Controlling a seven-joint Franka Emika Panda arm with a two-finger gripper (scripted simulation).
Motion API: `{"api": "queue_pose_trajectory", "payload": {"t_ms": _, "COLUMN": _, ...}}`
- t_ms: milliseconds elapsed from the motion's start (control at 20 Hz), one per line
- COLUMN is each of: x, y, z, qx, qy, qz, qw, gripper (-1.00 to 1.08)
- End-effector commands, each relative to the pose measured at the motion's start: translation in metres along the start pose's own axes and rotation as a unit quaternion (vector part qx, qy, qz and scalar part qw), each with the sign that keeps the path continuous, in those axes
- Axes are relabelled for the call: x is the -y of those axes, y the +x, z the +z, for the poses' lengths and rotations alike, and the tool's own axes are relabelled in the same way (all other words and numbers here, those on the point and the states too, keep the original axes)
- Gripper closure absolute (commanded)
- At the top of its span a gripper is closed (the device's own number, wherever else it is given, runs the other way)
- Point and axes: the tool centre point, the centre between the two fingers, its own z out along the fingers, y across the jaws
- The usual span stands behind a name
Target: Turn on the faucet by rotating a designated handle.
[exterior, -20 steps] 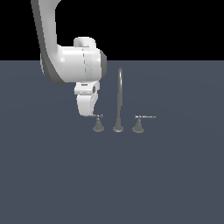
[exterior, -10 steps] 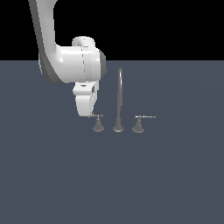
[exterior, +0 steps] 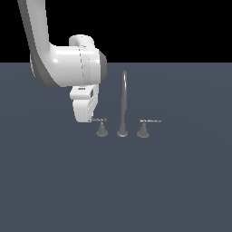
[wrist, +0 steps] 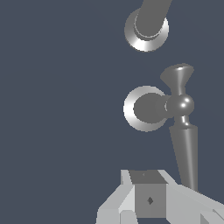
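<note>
1. The handle [exterior: 101, 127], leftmost of the faucet [exterior: 122, 106] set in the exterior view, stands on the grey floor [exterior: 116, 190]; no writing shows.
2. The gripper [exterior: 89, 118] sits at the lever's outer end.
3. Its fingers are cropped in the wrist view; the claw's spread cannot be told.

I see a white end effector [exterior: 93, 118] with grey seams under a glossy white arm [exterior: 63, 68]. Just beside it, the handle [exterior: 101, 128] and the rest of the faucet [exterior: 123, 102] are plain grey metal. The bench [exterior: 116, 190] is flat slate blue-grey.
</note>
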Motion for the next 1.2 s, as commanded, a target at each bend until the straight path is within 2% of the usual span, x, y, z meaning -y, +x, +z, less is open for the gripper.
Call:
{"api": "queue_pose_trajectory", "payload": {"t_ms": 0, "x": -0.006, "y": -0.002, "z": 0.002, "qx": 0.0, "qy": -0.003, "qz": -0.002, "qw": 1.0, "gripper": 1.08}}
{"api": "queue_pose_trajectory", "payload": {"t_ms": 700, "x": -0.053, "y": 0.009, "z": 0.003, "qx": -0.001, "qy": -0.008, "qz": -0.003, "qw": 1.0, "gripper": 1.08}}
{"api": "queue_pose_trajectory", "payload": {"t_ms": 750, "x": -0.053, "y": 0.009, "z": 0.003, "qx": -0.001, "qy": -0.008, "qz": -0.003, "qw": 1.0, "gripper": 1.08}}
{"api": "queue_pose_trajectory", "payload": {"t_ms": 800, "x": -0.047, "y": -0.002, "z": 0.001, "qx": 0.003, "qy": -0.003, "qz": -0.01, "qw": 0.9999, "gripper": 1.08}}
{"api": "queue_pose_trajectory", "payload": {"t_ms": 1150, "x": -0.062, "y": 0.027, "z": 0.002, "qx": 0.001, "qy": -0.006, "qz": -0.006, "qw": 1.0, "gripper": 1.08}}
